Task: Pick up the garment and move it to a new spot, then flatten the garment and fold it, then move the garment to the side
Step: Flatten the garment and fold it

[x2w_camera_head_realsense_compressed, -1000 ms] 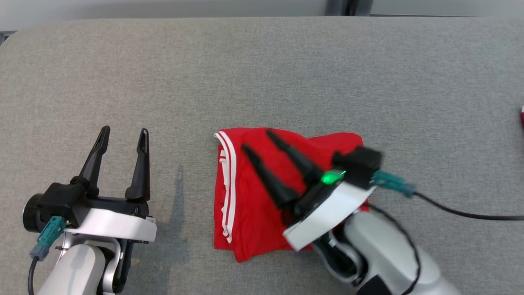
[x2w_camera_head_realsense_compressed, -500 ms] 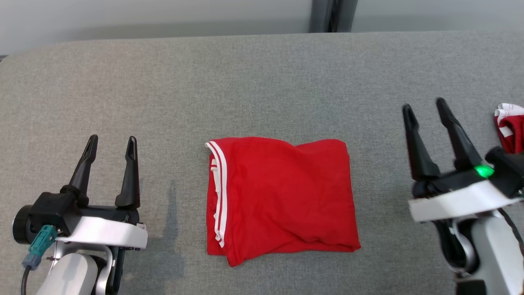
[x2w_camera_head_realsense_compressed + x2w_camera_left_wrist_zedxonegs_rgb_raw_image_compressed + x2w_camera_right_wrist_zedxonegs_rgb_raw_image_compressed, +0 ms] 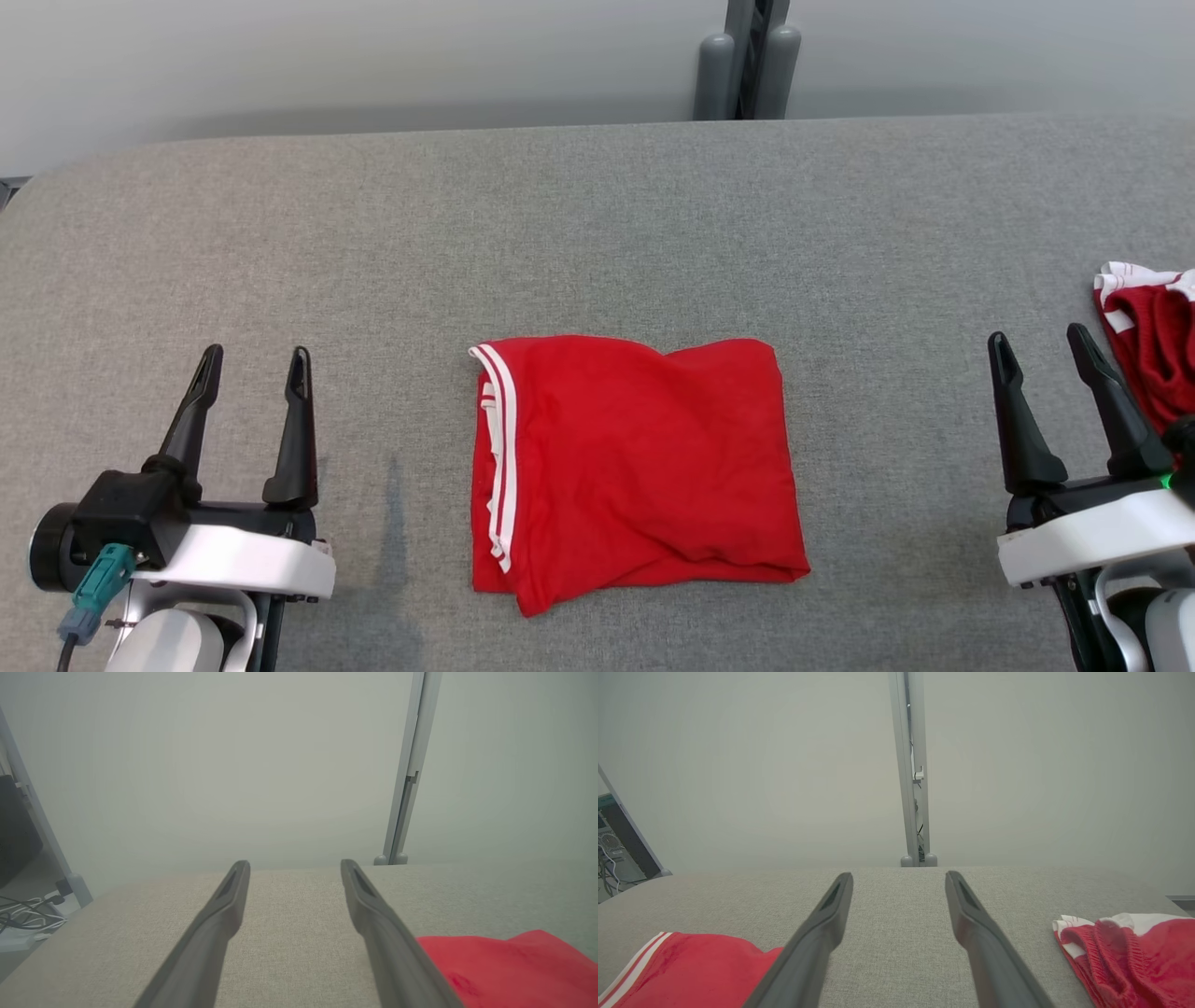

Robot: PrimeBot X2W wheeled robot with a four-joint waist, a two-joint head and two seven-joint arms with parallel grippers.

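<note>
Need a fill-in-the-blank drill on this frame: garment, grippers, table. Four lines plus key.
1. The folded garment on the table is mostly ____.
2. The left gripper and the right gripper both hold nothing, and their jaws are ____.
3. In the head view, the garment's white stripes run along its ____ edge.
4. In the head view, a second cloth, red and white, lies near the table's ____ edge.

Missing words: red; open; left; right

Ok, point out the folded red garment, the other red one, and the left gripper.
folded red garment [image 3: 644, 467], head view, middle of cloth.
other red garment [image 3: 1158, 336], head view, ribbed red part.
left gripper [image 3: 258, 352], head view, between its fingertips.
</note>
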